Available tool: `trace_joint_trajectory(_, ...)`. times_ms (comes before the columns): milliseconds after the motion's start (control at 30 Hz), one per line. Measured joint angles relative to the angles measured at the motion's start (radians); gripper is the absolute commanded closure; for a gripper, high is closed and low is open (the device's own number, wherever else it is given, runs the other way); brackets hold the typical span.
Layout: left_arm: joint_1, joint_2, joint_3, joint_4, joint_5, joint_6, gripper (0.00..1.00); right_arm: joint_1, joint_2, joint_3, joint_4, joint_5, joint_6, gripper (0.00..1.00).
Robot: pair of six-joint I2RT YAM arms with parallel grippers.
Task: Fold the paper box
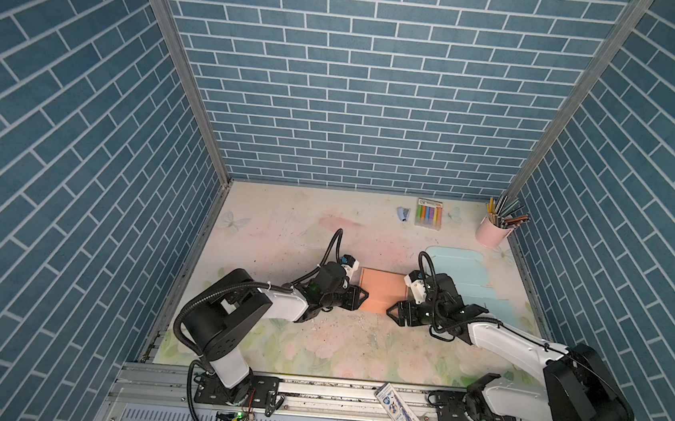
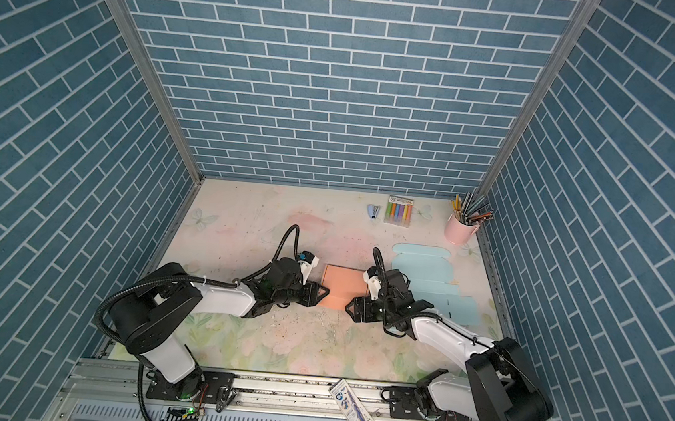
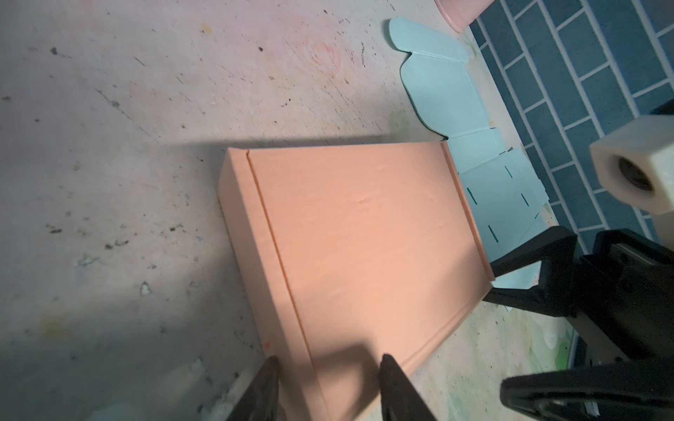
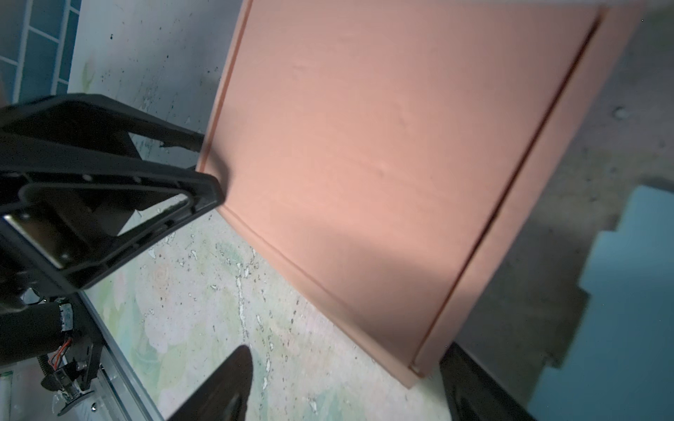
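Your peach paper box [image 1: 383, 292] lies flat, midway across the table [image 1: 283, 236]. Your left hand [image 1: 363, 297], half spread, straddles its near left corner; pinching or not, I cannot tell. Your right hand [image 1: 393, 311] gapes wide beside the near right corner.

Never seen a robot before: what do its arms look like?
The left arm and right arm have white shells and black joints. A ribbed black cable loops over each. The left tool and right tool are black, with triangular hollow fingers.
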Motion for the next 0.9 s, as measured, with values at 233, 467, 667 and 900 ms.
trace_joint_trajectory(233,-0.027,-0.033,-0.021,0.001,-0.003,-0.023,0.55,0.001,-0.029,-0.007,-0.023,0.023,0.010,0.16)
trace_joint_trajectory(467,-0.053,-0.084,-0.060,0.002,-0.006,-0.039,0.42,-0.003,-0.020,-0.024,-0.007,0.020,0.025,0.16)
trace_joint_trajectory(667,-0.058,-0.111,-0.103,0.002,-0.015,-0.055,0.26,-0.003,-0.020,-0.029,0.005,0.006,0.026,0.15)
trace_joint_trajectory(900,-0.094,-0.145,-0.150,-0.008,-0.056,-0.074,0.29,-0.002,-0.020,-0.049,0.009,-0.004,0.026,0.14)
